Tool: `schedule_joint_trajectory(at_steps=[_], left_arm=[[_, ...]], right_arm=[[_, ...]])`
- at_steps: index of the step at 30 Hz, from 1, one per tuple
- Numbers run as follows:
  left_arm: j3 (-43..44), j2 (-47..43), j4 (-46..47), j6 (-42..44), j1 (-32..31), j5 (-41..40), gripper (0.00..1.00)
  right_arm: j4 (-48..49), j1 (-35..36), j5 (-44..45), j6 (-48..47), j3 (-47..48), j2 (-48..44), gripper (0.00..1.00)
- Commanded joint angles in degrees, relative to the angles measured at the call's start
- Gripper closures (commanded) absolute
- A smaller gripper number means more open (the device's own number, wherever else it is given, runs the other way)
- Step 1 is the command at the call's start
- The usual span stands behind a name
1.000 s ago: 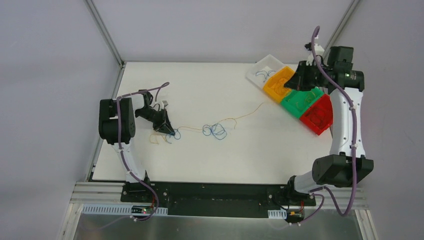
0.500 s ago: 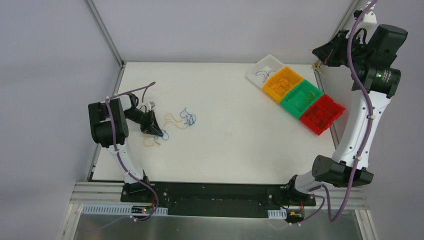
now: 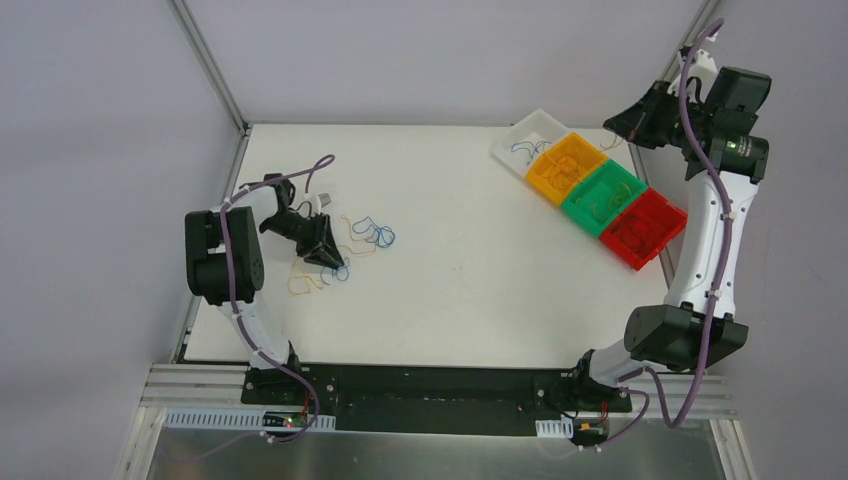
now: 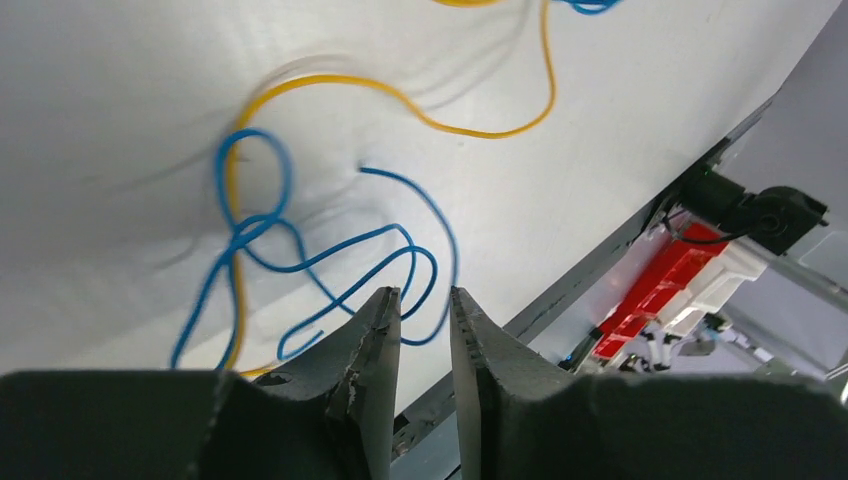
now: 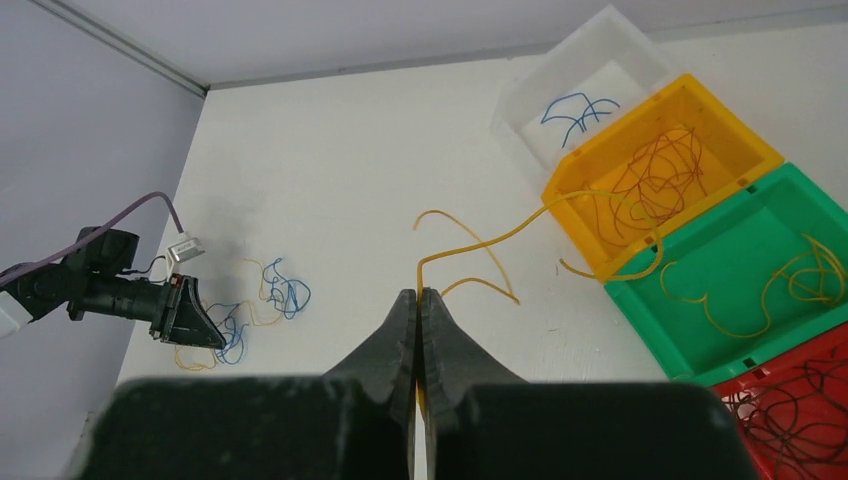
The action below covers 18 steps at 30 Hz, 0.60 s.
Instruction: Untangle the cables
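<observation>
Now | left claw (image 4: 425,297), narrowly parted, is hovering over cables (image 3: 372,234) | right claw (image 5: 415,295) is pinching yellow cable (image 5: 480,240)

A white table (image 3: 480,300) carries four touching bins in a diagonal row at its far right: clear bin (image 3: 541,123) farthest, yellow bin (image 3: 590,144), green bin (image 3: 580,218), red bin (image 3: 622,255) nearest.

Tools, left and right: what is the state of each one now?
Left tool: slightly open, holding nothing.
Right tool: closed on a yellow wire.
</observation>
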Motion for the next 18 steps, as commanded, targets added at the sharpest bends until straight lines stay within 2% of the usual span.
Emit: schedule_joint_trajectory(at_steps=[1, 4, 7, 18], left_arm=[[1.4, -3.1, -2.2, 1.7, -5.5, 1.8, 0.74], [2.1, -1.8, -1.9, 1.2, -8.4, 0.7, 0.75], [2.9, -0.6, -1.5, -0.3, -8.5, 0.2, 0.76], [5.7, 3.1, -0.7, -2.9, -10.4, -1.2, 0.76]], right_arm=[[5.0, 1.4, 0.9, 1.3, -4.0, 0.9, 1.0], [8.0, 3.3, 2.4, -0.6, -6.3, 3.3, 1.0], [9.6, 3.8, 5.0, -1.9, -6.0, 6.6, 1.0], [6.6, 0.5, 5.7, -6.7, -3.8, 10.3, 1.0]])
